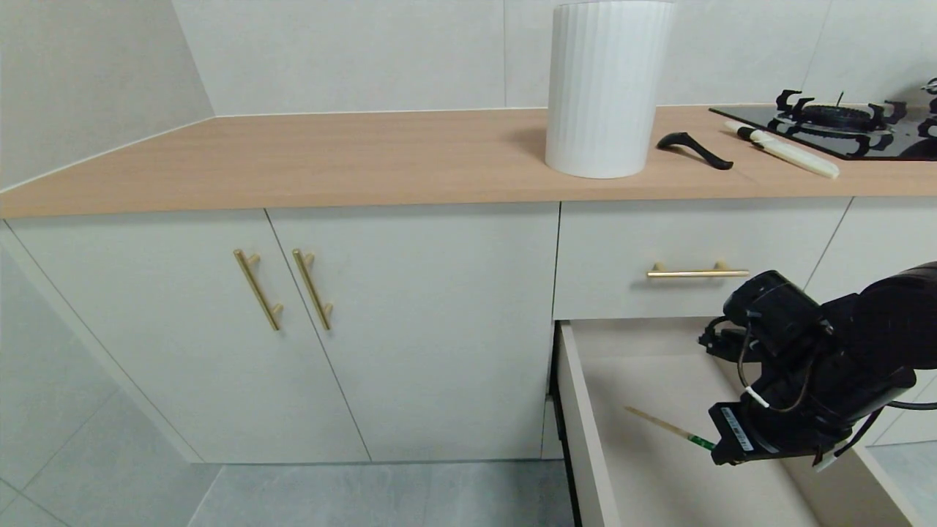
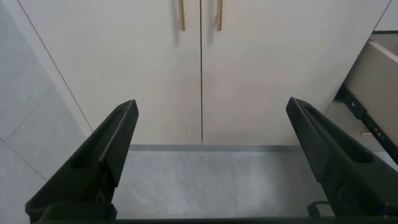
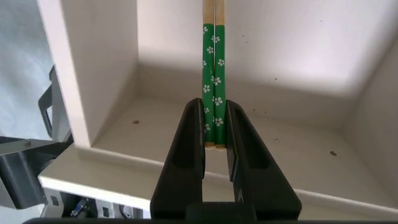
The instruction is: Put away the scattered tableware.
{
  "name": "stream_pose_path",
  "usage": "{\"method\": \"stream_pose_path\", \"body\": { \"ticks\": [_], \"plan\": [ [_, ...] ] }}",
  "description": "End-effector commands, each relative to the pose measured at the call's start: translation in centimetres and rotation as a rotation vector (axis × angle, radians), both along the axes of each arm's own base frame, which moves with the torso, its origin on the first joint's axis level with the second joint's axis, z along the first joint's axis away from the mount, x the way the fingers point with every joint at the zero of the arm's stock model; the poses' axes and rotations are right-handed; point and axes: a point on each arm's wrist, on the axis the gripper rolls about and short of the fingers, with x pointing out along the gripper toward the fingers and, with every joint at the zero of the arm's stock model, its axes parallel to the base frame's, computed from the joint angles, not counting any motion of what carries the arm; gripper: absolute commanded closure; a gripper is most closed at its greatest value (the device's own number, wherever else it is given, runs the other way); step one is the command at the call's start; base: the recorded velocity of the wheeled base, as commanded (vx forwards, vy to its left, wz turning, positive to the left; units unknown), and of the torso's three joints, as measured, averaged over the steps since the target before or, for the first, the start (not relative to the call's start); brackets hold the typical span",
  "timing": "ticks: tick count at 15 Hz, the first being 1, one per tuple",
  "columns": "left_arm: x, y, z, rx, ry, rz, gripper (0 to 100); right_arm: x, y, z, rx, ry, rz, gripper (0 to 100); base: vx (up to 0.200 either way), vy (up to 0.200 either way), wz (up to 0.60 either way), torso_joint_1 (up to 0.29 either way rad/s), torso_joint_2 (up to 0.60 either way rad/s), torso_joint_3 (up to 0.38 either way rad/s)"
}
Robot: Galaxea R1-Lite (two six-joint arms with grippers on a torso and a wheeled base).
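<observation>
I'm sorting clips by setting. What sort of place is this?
Most likely a home kitchen: a black gas hob set into a light wooden countertop, and pale cabinet doors with brass bar handles beneath it.

Pinches a pair of green flower-patterned wooden chopsticks [image 3: 214,62] near their ends between the closed black fingers of the right gripper [image 3: 215,124]. Extends the black right arm [image 1: 878,344] low, wrist turned toward the left. Holds the black left gripper [image 2: 211,106] pointing forward, about level, fingers spread wide apart.
</observation>
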Motion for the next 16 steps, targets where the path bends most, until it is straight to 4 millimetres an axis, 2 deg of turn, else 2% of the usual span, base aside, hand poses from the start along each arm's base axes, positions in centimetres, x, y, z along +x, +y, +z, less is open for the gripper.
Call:
{"method": "stream_pose_path", "body": {
  "ticks": [1,4,8,11,16],
  "plan": [
    [0.0,0.0,0.0,0.0,0.0,0.001,0,0.0,0.0,0.1,0.008,-0.016,-0.001,100,0.0,0.0,0.0,-0.027,0.06,0.041],
    [0.0,0.0,0.0,0.0,0.0,0.001,0,0.2,0.6,-1.0,0.023,-0.064,0.015,100,0.0,0.0,0.0,0.0,0.0,0.0],
    [0.0,0.0,0.0,0.0,0.0,0.001,0,1.7,2.3,-7.2,-0.043,-0.166,0.015,100,0.0,0.0,0.0,0.0,0.0,0.0],
    [0.0,0.0,0.0,0.0,0.0,0.001,0,2.9,2.8,-9.1,-0.015,-0.167,-0.057,100,0.0,0.0,0.0,0.0,0.0,0.0],
    [0.0,0.0,0.0,0.0,0.0,0.001,0,4.2,3.3,-12.7,-0.017,-0.168,-0.064,100,0.0,0.0,0.0,0.0,0.0,0.0]
  ]
}}
